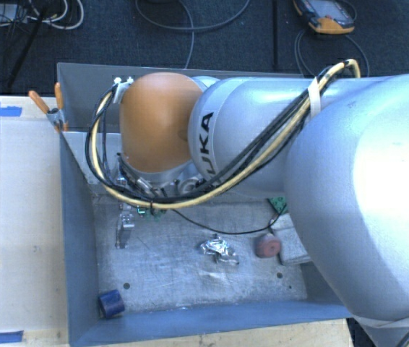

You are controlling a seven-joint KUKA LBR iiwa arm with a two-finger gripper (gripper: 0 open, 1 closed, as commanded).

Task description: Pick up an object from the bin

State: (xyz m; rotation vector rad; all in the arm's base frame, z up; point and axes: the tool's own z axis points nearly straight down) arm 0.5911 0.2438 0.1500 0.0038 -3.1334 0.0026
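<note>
My gripper hangs low over the left part of the bin floor, under the orange-covered wrist, with nothing seen in it. A crumpled silvery piece lies on the floor to its right, near the middle. Further right sits a small reddish-brown round disc. A small dark blue block rests in the near left corner, below the gripper and apart from it.
A small green thing and a pale flat piece lie at the right, partly under the arm. The big arm covers the bin's back and right side. Bare floor stretches between the gripper and the blue block.
</note>
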